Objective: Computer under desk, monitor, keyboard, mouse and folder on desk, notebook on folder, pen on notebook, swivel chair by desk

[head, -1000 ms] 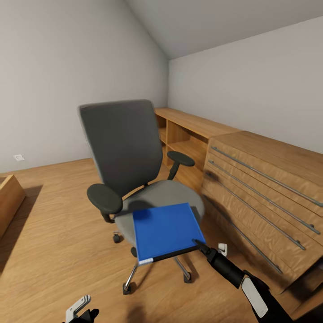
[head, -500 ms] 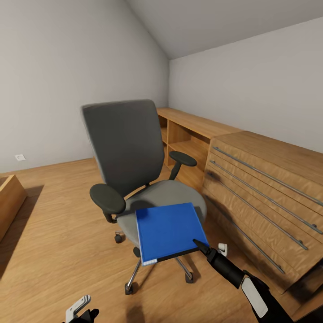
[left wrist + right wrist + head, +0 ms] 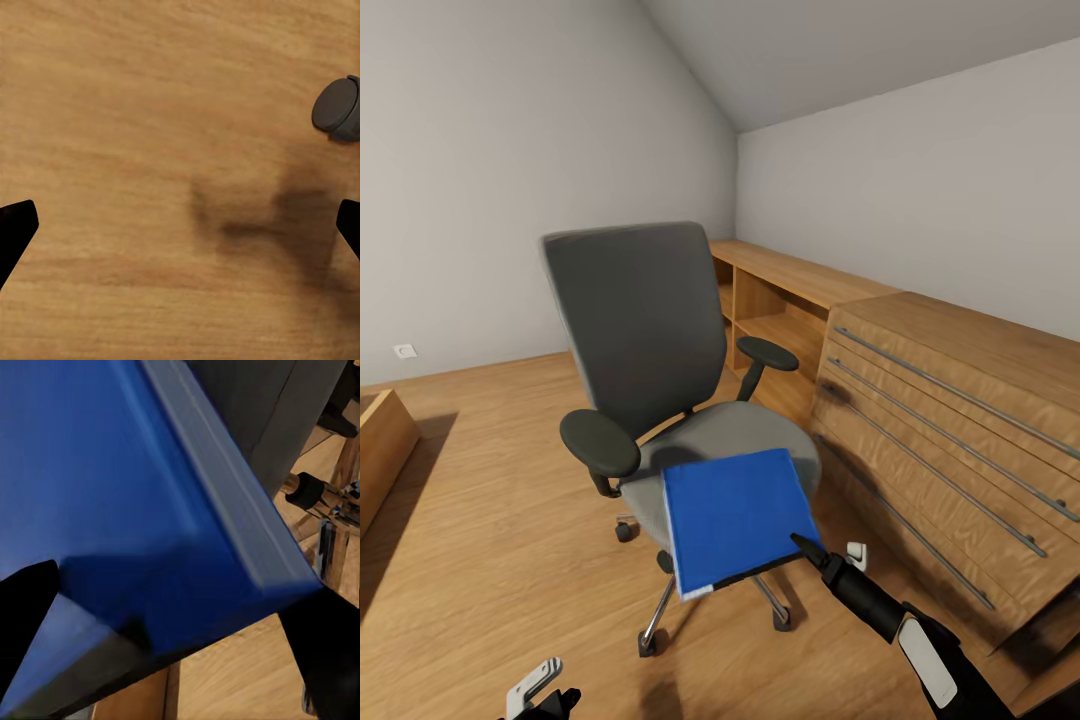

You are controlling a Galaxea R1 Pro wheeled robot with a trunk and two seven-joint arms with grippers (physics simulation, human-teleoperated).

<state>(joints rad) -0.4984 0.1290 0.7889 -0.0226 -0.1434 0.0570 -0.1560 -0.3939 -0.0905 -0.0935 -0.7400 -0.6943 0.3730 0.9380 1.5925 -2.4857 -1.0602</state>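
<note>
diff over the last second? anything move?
The thin bright blue folder, held at its corner by the right gripper, has tilted: its near edge now dips lower off the front of the grey swivel chair. The chair shifted slightly rightward in the head view early on, then held. The left gripper stays open over the wooden floor.

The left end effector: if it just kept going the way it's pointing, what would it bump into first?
Most likely the wooden floor. The left end effector looks straight at bare boards between its open fingers; a chair caster sits off to one side, apparently outside that line.
</note>
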